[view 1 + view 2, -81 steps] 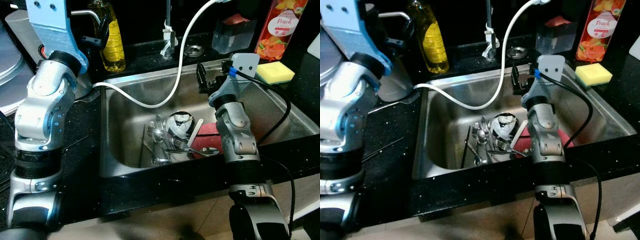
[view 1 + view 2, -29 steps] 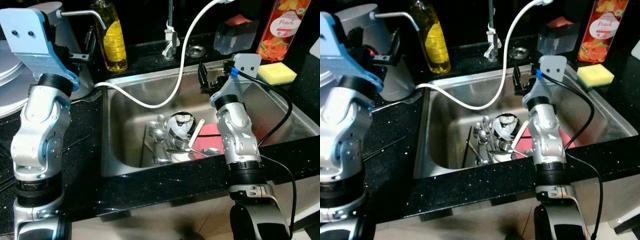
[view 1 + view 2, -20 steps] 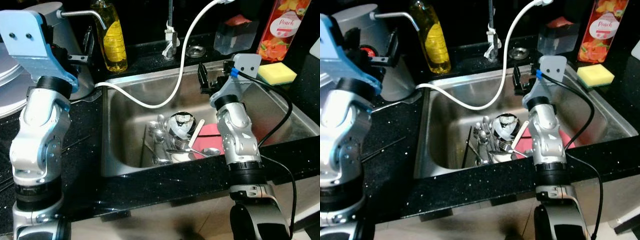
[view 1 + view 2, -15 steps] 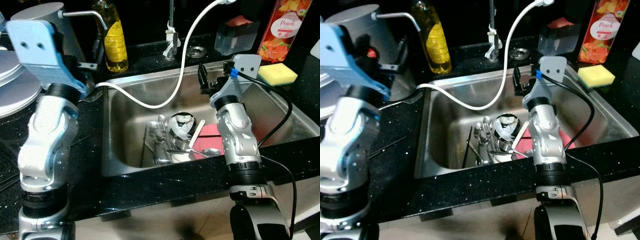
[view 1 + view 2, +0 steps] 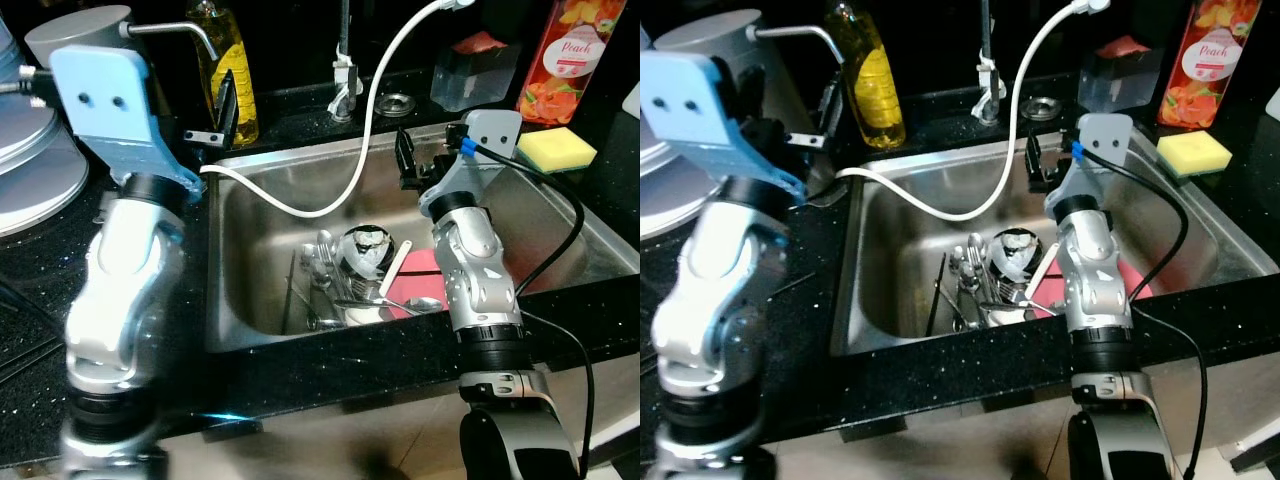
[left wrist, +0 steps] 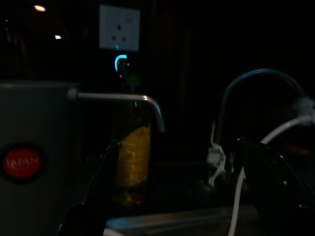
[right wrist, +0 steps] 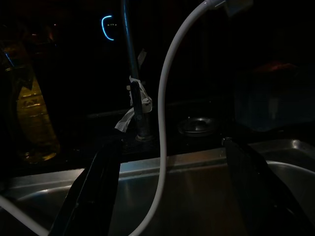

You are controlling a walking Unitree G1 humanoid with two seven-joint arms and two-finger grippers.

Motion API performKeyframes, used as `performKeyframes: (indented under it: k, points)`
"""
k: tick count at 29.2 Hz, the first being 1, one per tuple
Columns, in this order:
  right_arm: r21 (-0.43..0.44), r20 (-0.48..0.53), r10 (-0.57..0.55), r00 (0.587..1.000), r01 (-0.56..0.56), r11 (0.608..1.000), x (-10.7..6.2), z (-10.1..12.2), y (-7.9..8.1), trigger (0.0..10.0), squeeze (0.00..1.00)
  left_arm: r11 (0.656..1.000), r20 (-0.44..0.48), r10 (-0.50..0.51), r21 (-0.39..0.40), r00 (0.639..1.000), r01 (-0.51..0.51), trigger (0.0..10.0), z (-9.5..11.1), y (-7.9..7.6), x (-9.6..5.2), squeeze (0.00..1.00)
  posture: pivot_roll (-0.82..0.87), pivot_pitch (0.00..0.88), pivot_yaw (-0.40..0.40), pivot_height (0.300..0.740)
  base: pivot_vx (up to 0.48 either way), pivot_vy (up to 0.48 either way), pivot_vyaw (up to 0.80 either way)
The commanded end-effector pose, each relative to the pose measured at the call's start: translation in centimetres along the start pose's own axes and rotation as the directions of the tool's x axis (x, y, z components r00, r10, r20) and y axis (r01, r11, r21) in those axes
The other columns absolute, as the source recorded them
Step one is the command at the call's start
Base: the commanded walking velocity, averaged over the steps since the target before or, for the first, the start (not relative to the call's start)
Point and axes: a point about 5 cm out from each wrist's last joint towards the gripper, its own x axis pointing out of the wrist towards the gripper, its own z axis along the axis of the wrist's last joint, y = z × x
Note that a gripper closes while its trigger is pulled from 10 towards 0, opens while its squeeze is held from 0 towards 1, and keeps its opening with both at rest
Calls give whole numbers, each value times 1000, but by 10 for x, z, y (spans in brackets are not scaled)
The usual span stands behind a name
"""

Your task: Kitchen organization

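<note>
A steel sink (image 5: 255, 205) holds a pile of cutlery (image 5: 320, 280), a shiny round bowl (image 5: 362, 248), a white spatula and a red plate (image 5: 418, 282). My left gripper (image 5: 215, 120) hovers open above the sink's far left corner, right in front of the yellow soap bottle (image 5: 228, 75); the left wrist view has the bottle (image 6: 132, 162) between its spread fingers (image 6: 93, 196). My right gripper (image 5: 418, 168) is open and empty over the far side of the sink, facing the faucet (image 7: 134, 88). A white hose (image 5: 350, 150) loops down into the sink.
A grey canister (image 5: 75, 30) with a long metal spout and stacked plates (image 5: 30, 170) stand on the black counter at left. Behind the sink are a clear container (image 5: 475, 70) and a peach-labelled bottle (image 5: 565, 55). A yellow sponge (image 5: 555, 148) lies at the sink's far right corner.
My left arm has swung right, from beside the grey canister to the sink's left corner by the soap bottle. The right arm and the dishes have stayed put.
</note>
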Motion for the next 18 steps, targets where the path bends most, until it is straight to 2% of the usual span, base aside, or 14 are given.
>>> performKeyframes:
  k: [1, 3, 4, 6, 9, 11, 12, 15, 16, 18]
  points:
    - [8, -19, 5, 1000, -5, 1000, -2, -4, 1, 10000, 0, 1000, -10, -29, -10, 1000, 29, 10000, 0, -1, 1, 0, -67, 0, 103, 740, 0, 0, 0]
    - [8, -19, 5, 1000, -4, 1000, -2, -4, 1, 10000, 0, 997, -20, 2, -71, 1000, -3, 10000, 0, 3, 2, 0, -69, 0, 104, 740, 0, 0, 0]
    - [8, -18, 5, 1000, -5, 1000, -2, -3, 1, 10000, 0, 1000, -9, -11, -14, 1000, 11, 10000, 1, 3, 2, 0, -69, 0, 104, 740, 0, 0, 0]
    - [8, -17, 4, 1000, -4, 1000, -2, -3, 1, 10000, 0, 999, 1, -28, 43, 1000, 28, 10000, 1, 1, 3, 0, -67, 0, 103, 740, 0, 0, 0]
    - [8, -18, 5, 1000, -5, 1000, -2, -3, 1, 10000, 0, 999, -1, -17, 49, 1000, 17, 10000, 1, 1, 3, 0, -67, 0, 103, 740, 0, 0, 0]
    - [8, -19, 6, 1000, -6, 1000, -2, -4, 1, 10000, 0, 979, 27, -82, 191, 996, 75, 10000, 4, -5, 2, 0, -68, 0, 102, 740, 0, 0, 0]
    - [8, -19, 6, 1000, -6, 1000, -2, -4, 1, 10000, 0, 979, 27, -82, 191, 996, 75, 10000, 4, -5, 2, 0, -68, 0, 102, 740, 0, 0, 0]
    - [8, -20, 7, 1000, -7, 1000, -2, -4, 2, 10000, 0, 997, -11, -25, 79, 1000, 25, 10000, 0, -1, 3, 0, -69, 0, 103, 740, 0, 0, 0]
    - [7, -20, 7, 1000, -7, 1000, -2, -4, 1, 10000, 0, 992, -9, -43, 121, 999, 44, 10000, 0, -1, 2, 0, -67, 0, 101, 740, 0, 0, 0]
    - [7, -20, 7, 1000, -7, 1000, -2, -4, 1, 10000, 0, 993, -14, -30, 117, 999, 32, 10000, -1, 1, 2, 0, -68, 0, 101, 740, 0, 0, 0]
